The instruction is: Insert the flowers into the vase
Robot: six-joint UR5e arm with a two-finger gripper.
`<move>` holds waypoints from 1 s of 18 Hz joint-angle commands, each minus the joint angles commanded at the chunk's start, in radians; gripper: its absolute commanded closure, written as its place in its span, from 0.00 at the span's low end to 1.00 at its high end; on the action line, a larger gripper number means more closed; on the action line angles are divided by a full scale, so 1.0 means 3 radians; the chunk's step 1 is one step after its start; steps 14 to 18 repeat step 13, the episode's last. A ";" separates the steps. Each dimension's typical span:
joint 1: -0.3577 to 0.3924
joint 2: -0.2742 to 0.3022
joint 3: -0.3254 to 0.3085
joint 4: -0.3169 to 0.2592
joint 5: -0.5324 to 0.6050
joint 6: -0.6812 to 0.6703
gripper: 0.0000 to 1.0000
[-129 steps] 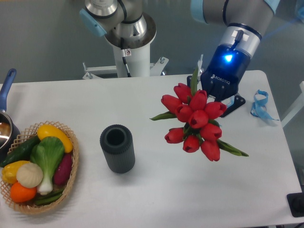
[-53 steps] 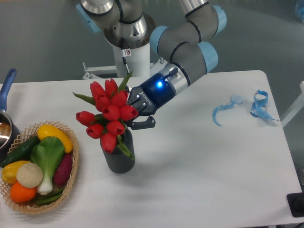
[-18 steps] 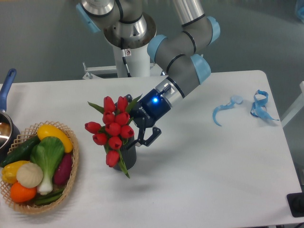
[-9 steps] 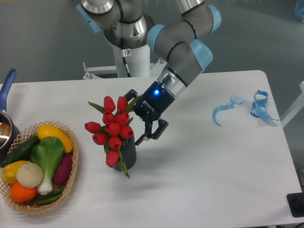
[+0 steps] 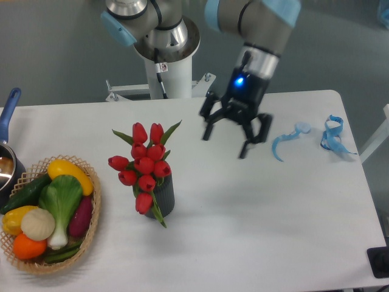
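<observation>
Since half a second ago your pincer (image 5: 234, 135) has left the bouquet and swung up and to the right; it now hangs over bare tabletop (image 5: 255, 213), well apart from the vase (image 5: 165, 196). You can see its two dark fingers (image 5: 208, 125) spread wide with nothing between them, and a blue light glows on the wrist just above.

Your flowers (image 5: 144, 166) sit in the vase, left of the tabletop's middle. The red buds crowd above the rim and spill down its left side, hiding most of the mouth, while one green leaf hangs down over the front of the ribbed grey wall. The bunch has kept the place it had half a second ago.

At the left edge you have the wicker basket (image 5: 85, 244) with its vegetables, and just beyond it a pot with a blue handle (image 5: 10, 104). Two blue ribbon scraps (image 5: 285, 140) lie at the right end of the tabletop, the nearer one just beside the pincer's right finger.
</observation>
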 joint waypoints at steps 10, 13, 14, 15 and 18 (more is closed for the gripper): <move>0.0419 0.0174 0.0226 -0.0833 0.0866 0.1737 0.00; 0.0506 0.0205 0.0231 -0.0951 0.0866 0.1994 0.00; 0.0506 0.0205 0.0231 -0.0951 0.0866 0.1994 0.00; 0.0506 0.0205 0.0231 -0.0951 0.0866 0.1994 0.00; 0.0506 0.0205 0.0231 -0.0951 0.0866 0.1994 0.00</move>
